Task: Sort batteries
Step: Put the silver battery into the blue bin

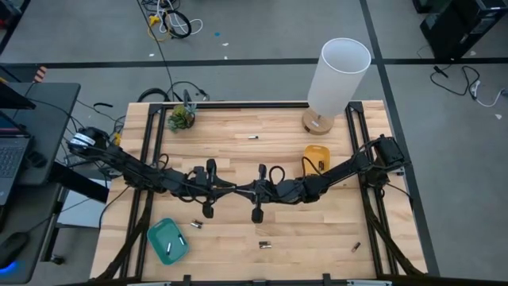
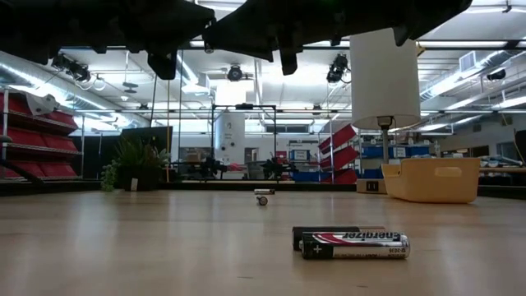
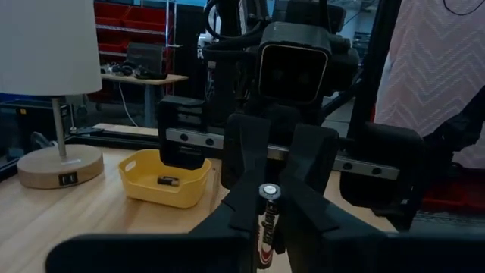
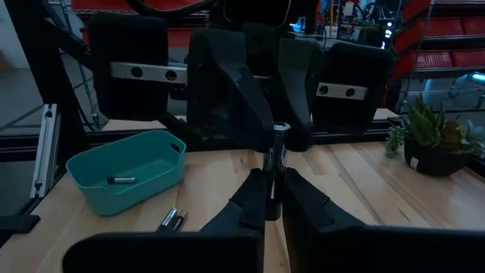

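Two end effectors meet above mid-worktop (image 1: 238,155), the left end effector (image 3: 267,227) and right end effector (image 4: 273,199) both clenched on one upright battery (image 3: 267,220), long axis vertical between them.

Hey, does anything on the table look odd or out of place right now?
One thing: the left gripper and right gripper both pinch the same battery above mid-table. Otherwise, loose batteries lie scattered on the table.

battery (image 3: 266,220): showing dark, silvery cap
teal tray (image 1: 167,241): showing teal
yellow tray (image 1: 316,160): showing yellow
lamp (image 1: 338,74): showing white
table (image 1: 238,159): looking light wood, possibly striped planks
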Available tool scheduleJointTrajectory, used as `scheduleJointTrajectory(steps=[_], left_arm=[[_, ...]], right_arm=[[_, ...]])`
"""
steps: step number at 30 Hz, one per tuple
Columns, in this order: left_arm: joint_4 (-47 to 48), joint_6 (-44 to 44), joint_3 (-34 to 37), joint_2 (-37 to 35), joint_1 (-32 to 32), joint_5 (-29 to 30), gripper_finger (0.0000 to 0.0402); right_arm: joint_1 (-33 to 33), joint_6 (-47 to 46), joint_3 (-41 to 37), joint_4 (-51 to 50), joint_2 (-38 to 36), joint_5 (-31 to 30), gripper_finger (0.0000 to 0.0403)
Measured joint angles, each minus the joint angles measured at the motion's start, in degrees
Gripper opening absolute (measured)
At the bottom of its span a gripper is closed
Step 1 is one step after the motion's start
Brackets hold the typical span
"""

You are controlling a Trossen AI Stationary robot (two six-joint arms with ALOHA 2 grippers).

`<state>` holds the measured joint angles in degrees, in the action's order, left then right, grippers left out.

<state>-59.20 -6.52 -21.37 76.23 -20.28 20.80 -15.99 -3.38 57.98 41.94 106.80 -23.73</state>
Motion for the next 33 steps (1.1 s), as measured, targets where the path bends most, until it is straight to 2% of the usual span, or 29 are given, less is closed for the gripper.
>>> scheduleJointTrajectory(steps=[5, 12, 16, 20, 23, 27, 33], left_arm=[[1.3, 0.2, 0.0, -1.2, -1.0, 1.5, 0.0044], [10.7, 2.7, 0.1, -7.4, -3.4, 7.0, 0.0044], [21.0, -1.6, 0.1, -13.4, -5.1, 7.0, 0.0044], [39.3, -12.4, 0.1, -19.9, -8.0, 6.4, 0.0044], [52.5, -23.1, 0.1, -23.4, -9.9, 2.3, 0.0044], [63.7, -36.2, -0.2, -25.8, -12.8, -8.2, 0.0044], [79.9, -46.8, -6.7, -25.3, -19.1, -19.6, 0.0044]], right_arm=[[-0.2, 1.6, 0.0, 0.4, 0.0, -1.2, 0.004], [-1.7, 1.7, 0.0, 0.5, -0.1, -4.0, 0.0127], [-2.6, 0.3, 0.0, 0.0, -0.1, -10.0, 0.0173], [-3.5, -1.3, 0.0, -3.2, -0.1, -14.8, 0.0192], [-4.0, -2.9, 0.0, -5.6, -0.1, -16.6, 0.0193], [-4.0, -4.6, 0.0, -7.5, -0.1, -17.4, 0.0191], [-3.1, -6.9, 0.0, -8.3, -0.1, -17.2, 0.019]])
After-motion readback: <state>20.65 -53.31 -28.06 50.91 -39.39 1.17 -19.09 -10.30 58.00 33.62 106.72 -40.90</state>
